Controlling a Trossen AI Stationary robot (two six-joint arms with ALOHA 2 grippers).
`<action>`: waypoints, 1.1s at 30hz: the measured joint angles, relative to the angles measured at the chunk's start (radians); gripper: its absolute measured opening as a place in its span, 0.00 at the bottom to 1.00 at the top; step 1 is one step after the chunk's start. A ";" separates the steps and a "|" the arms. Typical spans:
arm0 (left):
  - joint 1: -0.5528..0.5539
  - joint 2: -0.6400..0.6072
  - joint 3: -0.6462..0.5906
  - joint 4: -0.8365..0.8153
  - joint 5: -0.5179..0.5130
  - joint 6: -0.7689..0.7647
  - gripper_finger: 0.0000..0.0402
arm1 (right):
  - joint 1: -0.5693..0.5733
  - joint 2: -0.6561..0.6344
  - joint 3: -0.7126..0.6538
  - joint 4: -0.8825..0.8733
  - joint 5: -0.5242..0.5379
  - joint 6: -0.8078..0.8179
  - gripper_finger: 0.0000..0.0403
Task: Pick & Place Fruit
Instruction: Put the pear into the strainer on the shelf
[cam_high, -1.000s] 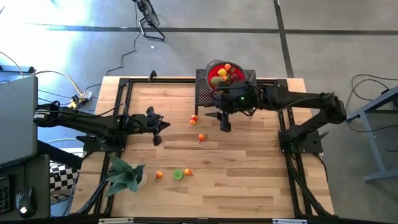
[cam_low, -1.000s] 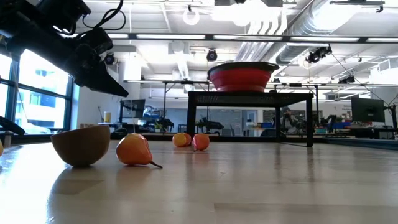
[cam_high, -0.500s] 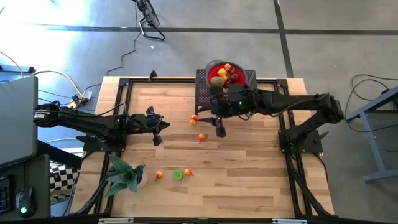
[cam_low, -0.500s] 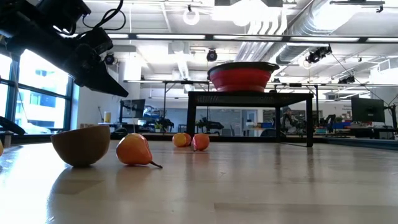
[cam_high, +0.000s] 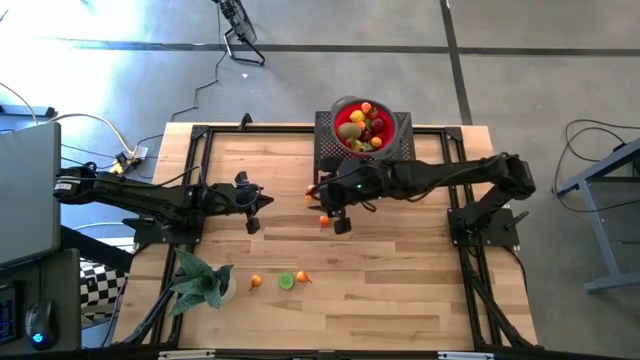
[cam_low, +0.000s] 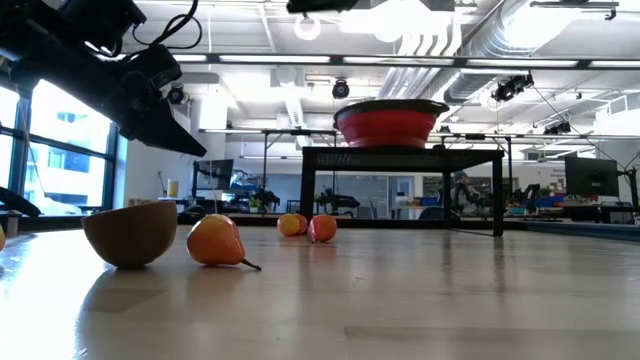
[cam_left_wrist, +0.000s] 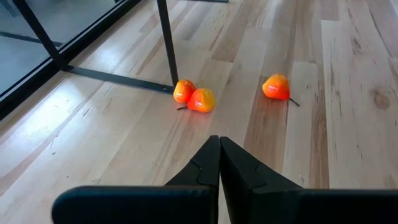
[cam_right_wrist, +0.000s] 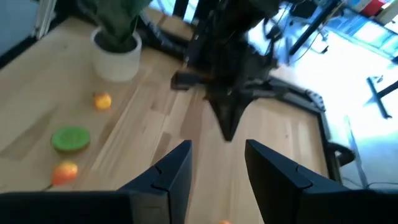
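Several small toy fruits lie on the wooden table. A pair of orange-red ones (cam_high: 312, 190) (cam_left_wrist: 194, 96) sits near the stand's leg, and a single one (cam_high: 323, 220) (cam_left_wrist: 276, 87) at mid-table. An orange (cam_high: 256, 282) (cam_right_wrist: 102, 101), a green lime half (cam_high: 286, 281) (cam_right_wrist: 70, 138) and an orange-red fruit (cam_high: 303, 277) (cam_right_wrist: 64, 173) lie near the near edge. More fruit fills the red bowl (cam_high: 345, 108) (cam_low: 390, 124). My right gripper (cam_high: 338, 224) (cam_right_wrist: 216, 163) hovers open just right of the single fruit. My left gripper (cam_high: 250, 208) (cam_left_wrist: 219, 152) waits shut, left of centre.
The red bowl sits on a black mesh stand (cam_high: 328, 150) (cam_low: 400, 155) at the table's far edge. A potted green plant (cam_high: 200, 280) (cam_right_wrist: 115, 53) stands at the near left corner. Black frame rails (cam_high: 200, 132) border the table. Bare wood lies to the right and near centre.
My right gripper has moved from beside the stand toward the table's near-left, ending beside the single mid-table fruit. The fruits have stayed in place.
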 joint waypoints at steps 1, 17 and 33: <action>0.000 0.000 0.000 0.000 0.000 0.000 0.01 | 0.000 0.009 0.000 -0.006 -0.003 -0.001 0.35; 0.000 0.000 0.000 0.000 0.001 0.000 0.01 | 0.001 0.238 0.000 -0.159 0.062 -0.025 0.36; 0.000 0.000 0.000 0.000 0.001 0.000 0.01 | -0.021 0.341 0.000 -0.263 -0.009 0.004 0.66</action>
